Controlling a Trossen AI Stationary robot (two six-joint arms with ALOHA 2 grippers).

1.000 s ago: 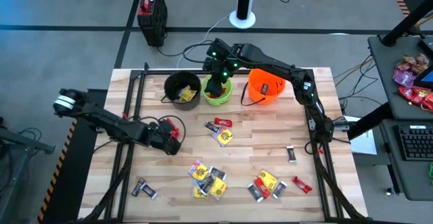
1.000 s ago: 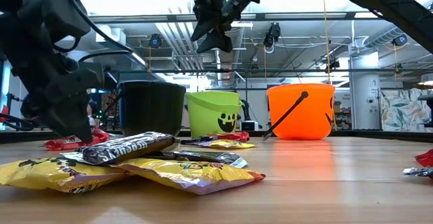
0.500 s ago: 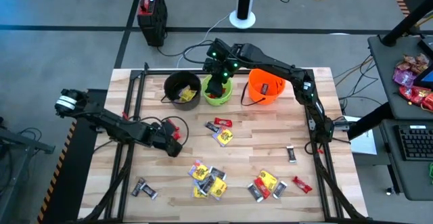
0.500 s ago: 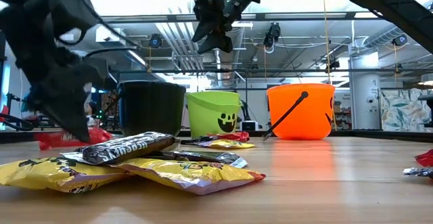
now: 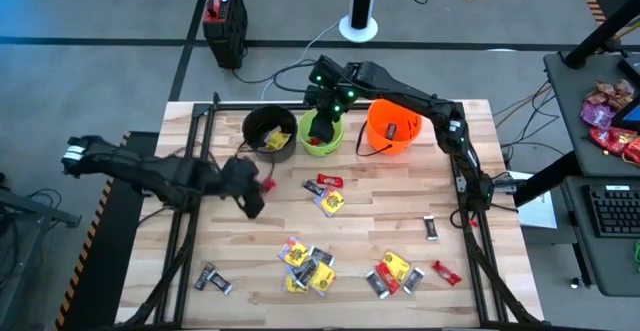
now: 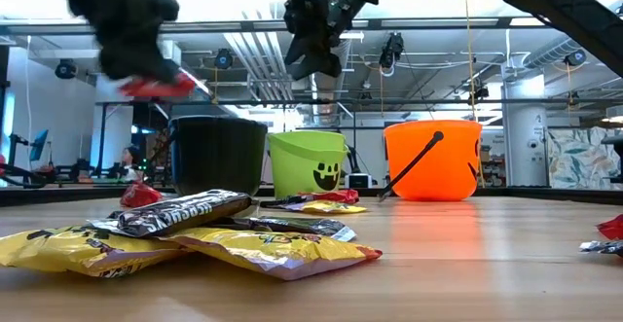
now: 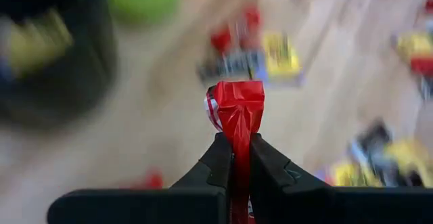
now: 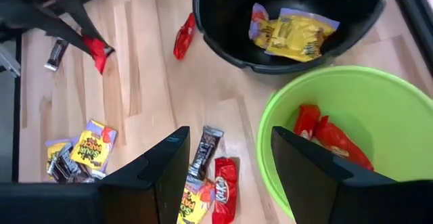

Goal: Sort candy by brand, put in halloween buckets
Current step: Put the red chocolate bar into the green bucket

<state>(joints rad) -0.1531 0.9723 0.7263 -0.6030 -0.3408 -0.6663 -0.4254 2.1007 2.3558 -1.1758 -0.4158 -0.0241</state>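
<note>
Pinching red candy [image 7: 235, 112] between left gripper [image 7: 234, 158] fingers.

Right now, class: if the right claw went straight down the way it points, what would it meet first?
Probably the lime green bucket. The open right claw hangs above its rim, so it might clip the rim or reach the red bars inside; the bare table beside it is also possible, as depth is unclear.

Bright, even overhead light falls on the tabletop [image 5: 380, 221], shadows soft; from low down the ceiling glares white. The left end effector [image 6: 146, 64] smears with motion, and everything behind its red candy [image 7: 237, 109] is blurred
</note>
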